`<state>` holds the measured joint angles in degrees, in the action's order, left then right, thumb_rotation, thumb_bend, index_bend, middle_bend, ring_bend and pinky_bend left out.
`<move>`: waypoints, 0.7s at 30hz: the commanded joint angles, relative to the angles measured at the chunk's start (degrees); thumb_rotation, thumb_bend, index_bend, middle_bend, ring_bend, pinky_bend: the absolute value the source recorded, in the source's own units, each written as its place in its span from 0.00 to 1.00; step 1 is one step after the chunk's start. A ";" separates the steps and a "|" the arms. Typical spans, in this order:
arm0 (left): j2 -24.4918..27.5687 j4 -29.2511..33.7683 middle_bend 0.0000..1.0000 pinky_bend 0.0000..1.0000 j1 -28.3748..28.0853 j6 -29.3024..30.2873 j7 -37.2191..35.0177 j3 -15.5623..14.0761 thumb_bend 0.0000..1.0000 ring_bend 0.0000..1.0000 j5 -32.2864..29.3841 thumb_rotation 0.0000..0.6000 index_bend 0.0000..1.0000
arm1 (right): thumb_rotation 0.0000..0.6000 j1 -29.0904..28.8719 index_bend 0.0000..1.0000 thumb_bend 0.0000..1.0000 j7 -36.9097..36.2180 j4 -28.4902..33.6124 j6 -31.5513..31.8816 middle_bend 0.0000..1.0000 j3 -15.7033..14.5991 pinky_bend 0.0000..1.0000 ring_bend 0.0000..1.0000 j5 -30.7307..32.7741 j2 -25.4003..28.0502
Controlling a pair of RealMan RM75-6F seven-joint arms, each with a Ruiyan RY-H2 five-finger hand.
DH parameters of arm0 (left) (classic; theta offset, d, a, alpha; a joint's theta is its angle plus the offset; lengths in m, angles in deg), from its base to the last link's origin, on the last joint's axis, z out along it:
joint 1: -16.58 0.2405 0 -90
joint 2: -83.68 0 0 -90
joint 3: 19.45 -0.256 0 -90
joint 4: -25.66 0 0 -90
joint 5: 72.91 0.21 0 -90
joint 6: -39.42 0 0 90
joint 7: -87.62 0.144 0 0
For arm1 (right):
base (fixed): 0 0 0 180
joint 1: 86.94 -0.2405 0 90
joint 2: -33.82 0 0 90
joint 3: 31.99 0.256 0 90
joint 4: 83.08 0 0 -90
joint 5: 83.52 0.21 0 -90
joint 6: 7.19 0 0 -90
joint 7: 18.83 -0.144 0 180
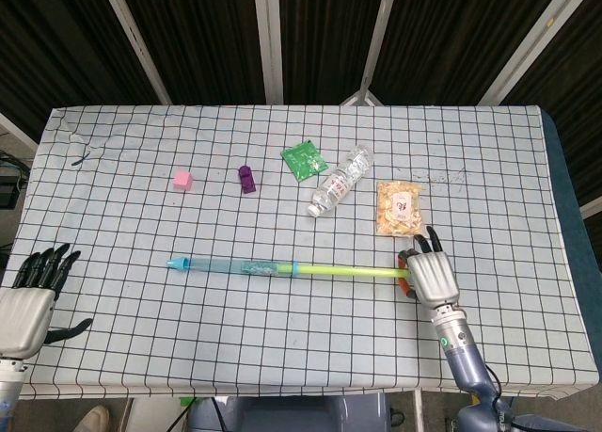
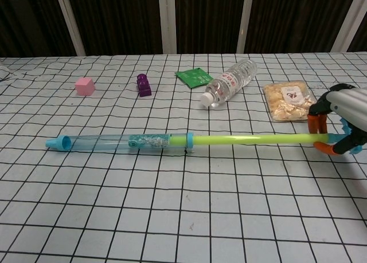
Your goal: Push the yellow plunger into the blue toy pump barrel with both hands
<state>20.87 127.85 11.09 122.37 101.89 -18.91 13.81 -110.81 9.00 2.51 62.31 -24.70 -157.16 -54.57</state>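
The blue toy pump barrel (image 1: 230, 265) (image 2: 114, 142) lies across the table's middle, its capped tip pointing left. The yellow plunger rod (image 1: 343, 272) (image 2: 252, 138) sticks out of its right end for a long stretch. My right hand (image 1: 430, 277) (image 2: 347, 117) grips the plunger's blue handle (image 1: 404, 273) (image 2: 317, 124) at the right end, raised slightly off the cloth. My left hand (image 1: 33, 298) hovers open off the table's front left corner, far from the barrel and seen only in the head view.
Toward the back lie a pink cube (image 1: 182, 179), a purple block (image 1: 246, 178), a green packet (image 1: 302, 159), a clear water bottle (image 1: 340, 181) and a snack bag (image 1: 399, 207) just behind my right hand. The checkered cloth (image 1: 282, 338) ends close to both hands.
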 commanded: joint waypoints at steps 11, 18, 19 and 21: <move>-1.30 6.57 0.20 0.00 -10.65 -12.58 14.84 7.64 0.22 0.00 -15.71 1.00 0.21 | 1.00 -0.02 0.74 0.41 0.90 2.10 -0.85 0.56 -0.61 0.00 0.18 0.69 1.98; -6.59 4.98 0.29 0.00 -16.84 -16.21 23.36 10.79 0.25 0.00 -25.27 1.00 0.28 | 1.00 -0.10 0.74 0.41 0.88 2.21 -0.90 0.56 -0.82 0.00 0.18 0.61 2.11; -7.84 4.33 0.30 0.00 -18.22 -17.01 25.08 11.14 0.26 0.00 -27.04 1.00 0.28 | 1.00 -0.15 0.74 0.41 0.94 2.28 -0.95 0.56 -0.85 0.00 0.18 0.59 2.21; -9.33 3.55 0.30 0.00 -19.90 -17.99 27.32 11.31 0.27 0.00 -29.30 1.00 0.29 | 1.00 -0.19 0.74 0.41 1.07 2.38 -0.93 0.56 -0.89 0.00 0.18 0.54 2.35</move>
<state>13.78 132.60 -6.41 106.05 126.51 -8.51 -12.71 -110.98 10.05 4.87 61.38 -25.58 -156.60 -52.25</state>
